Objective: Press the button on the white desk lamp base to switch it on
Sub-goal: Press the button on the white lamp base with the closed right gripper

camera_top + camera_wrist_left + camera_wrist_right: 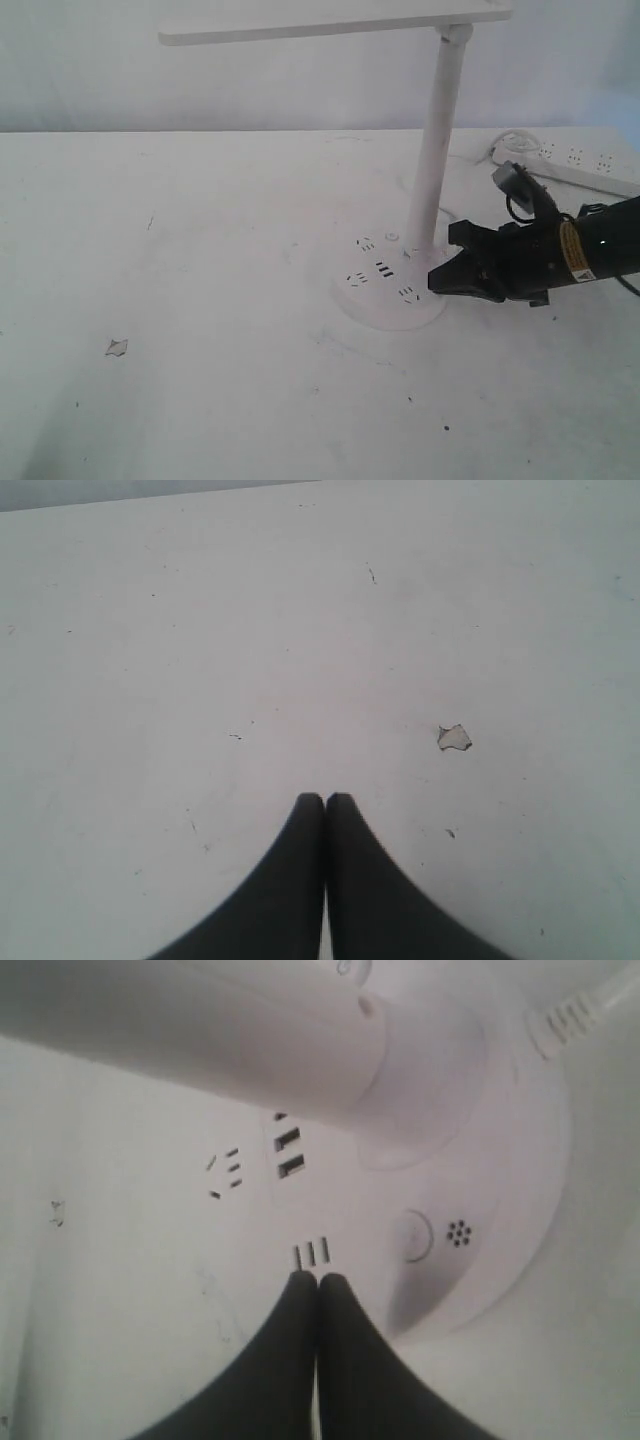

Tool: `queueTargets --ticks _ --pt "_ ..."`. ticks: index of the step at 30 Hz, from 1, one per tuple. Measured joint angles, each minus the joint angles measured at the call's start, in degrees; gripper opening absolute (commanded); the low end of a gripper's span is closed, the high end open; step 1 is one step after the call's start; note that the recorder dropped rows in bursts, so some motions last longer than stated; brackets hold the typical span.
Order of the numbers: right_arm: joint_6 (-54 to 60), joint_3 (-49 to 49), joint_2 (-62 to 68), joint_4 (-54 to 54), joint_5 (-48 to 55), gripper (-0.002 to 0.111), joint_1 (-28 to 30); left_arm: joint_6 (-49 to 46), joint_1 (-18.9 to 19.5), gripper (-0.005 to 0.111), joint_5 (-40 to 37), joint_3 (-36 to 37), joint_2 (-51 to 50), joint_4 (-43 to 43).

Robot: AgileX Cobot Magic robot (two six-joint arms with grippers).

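The white desk lamp stands right of centre, its slim pole (436,150) rising to a long flat bar head (330,22). Its round white desk lamp base (378,300) shows socket holes and dark USB slots (383,269). My right gripper (433,282) is shut and empty, its tips at the base's right edge. In the right wrist view the shut tips (318,1278) sit just short of three dark slits (311,1253), with a small round button (412,1235) a little to one side. My left gripper (325,798) is shut over bare table and does not appear in the exterior view.
A long white power strip (575,165) lies at the back right behind my right arm. The lamp's ribbed cable (575,1015) leaves the base on the far side. A small torn scrap (117,347) lies on the white table (200,250) at the left.
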State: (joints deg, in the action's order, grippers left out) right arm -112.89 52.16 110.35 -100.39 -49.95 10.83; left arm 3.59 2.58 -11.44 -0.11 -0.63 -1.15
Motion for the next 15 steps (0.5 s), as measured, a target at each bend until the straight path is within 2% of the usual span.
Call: queueTargets --ticks 7,15 --pt "-1.3 4.5 4.2 0.1 -8.4 0.000 3.2 0.0 0.0 0.000 0.0 0.0 0.0 0.0" --pt "-1.9 7.3 6.3 0.2 -9.4 0.000 3.5 0.0 0.0 0.000 0.0 0.0 0.0 0.0"
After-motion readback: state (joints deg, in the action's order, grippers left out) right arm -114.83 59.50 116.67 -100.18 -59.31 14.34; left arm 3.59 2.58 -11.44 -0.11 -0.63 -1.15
